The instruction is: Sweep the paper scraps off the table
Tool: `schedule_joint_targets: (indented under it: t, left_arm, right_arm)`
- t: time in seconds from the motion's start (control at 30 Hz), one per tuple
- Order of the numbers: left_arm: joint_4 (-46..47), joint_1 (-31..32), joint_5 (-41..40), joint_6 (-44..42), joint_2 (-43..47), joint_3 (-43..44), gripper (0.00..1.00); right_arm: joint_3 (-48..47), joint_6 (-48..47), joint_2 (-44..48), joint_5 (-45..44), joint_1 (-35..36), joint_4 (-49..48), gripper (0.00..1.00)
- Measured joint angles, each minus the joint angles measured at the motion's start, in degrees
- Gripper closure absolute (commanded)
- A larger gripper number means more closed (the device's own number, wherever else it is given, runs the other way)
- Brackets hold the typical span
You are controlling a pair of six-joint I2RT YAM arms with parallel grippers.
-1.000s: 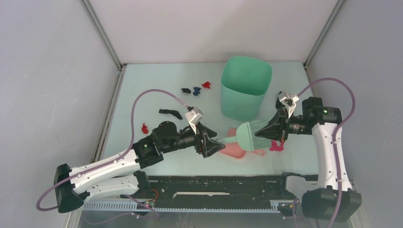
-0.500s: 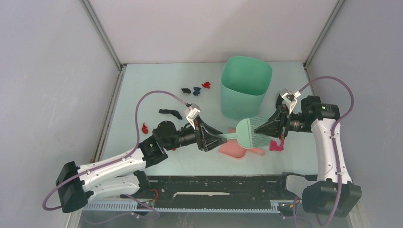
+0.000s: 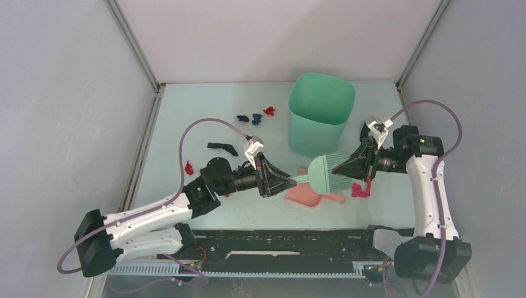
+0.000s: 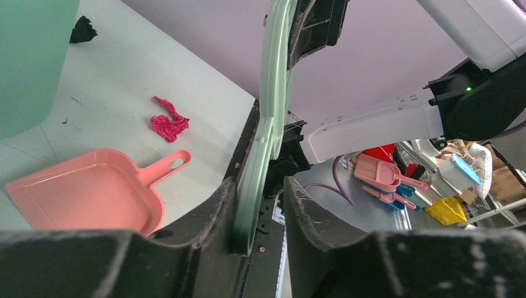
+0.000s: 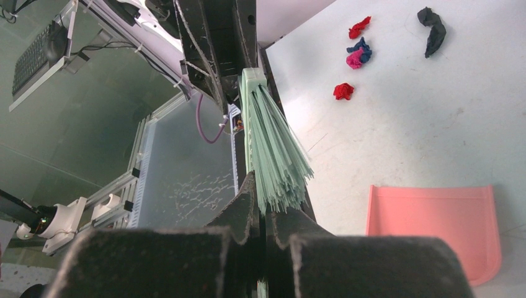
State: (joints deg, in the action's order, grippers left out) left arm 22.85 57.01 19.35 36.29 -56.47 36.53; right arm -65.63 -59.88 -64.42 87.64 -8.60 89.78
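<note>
A green hand brush [image 3: 322, 172] hangs in the air between both arms, above the pink dustpan [image 3: 307, 195]. My right gripper [image 3: 347, 169] is shut on its bristles [image 5: 273, 149]. My left gripper [image 3: 286, 180] straddles the brush handle [image 4: 267, 124]: one finger touches it and a gap remains at the other, so it is open. Paper scraps lie on the table [image 3: 186, 118]: a magenta one [image 3: 360, 190] by the dustpan handle, a red one [image 3: 189, 166], a black one [image 3: 222, 147], and a small cluster [image 3: 255, 117].
A tall mint-green bin [image 3: 319, 115] stands at the back, just behind the brush. A black scrap [image 3: 365, 130] lies to its right. Metal rails edge the table, and the arms' base rail runs along the near edge.
My left arm has reached right to the brush handle and its jaws have narrowed around it. The right gripper has held the bristles throughout and has lifted the brush slightly.
</note>
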Motion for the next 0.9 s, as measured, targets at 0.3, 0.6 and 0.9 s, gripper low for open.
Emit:
schedule_joint_targets:
  t: [0.3, 0.6, 0.9]
  left_arm:
    - [0.85, -0.02, 2.23, 0.35, -1.84, 0.68, 0.92]
    - [-8.70, -0.09, 1.66, -2.19, -1.77, 5.95, 1.00]
    - [-46.51, -0.11, -8.81, -7.69, -4.52, 27.54, 1.00]
  right_arm:
    - [0.90, -0.11, 0.00, -0.07, -0.42, -0.13, 0.99]
    - [1.20, -3.23, -0.17, -2.71, -0.48, -0.20, 0.44]
    - [8.81, -11.10, 9.66, -22.38, -0.76, -2.80, 0.18]
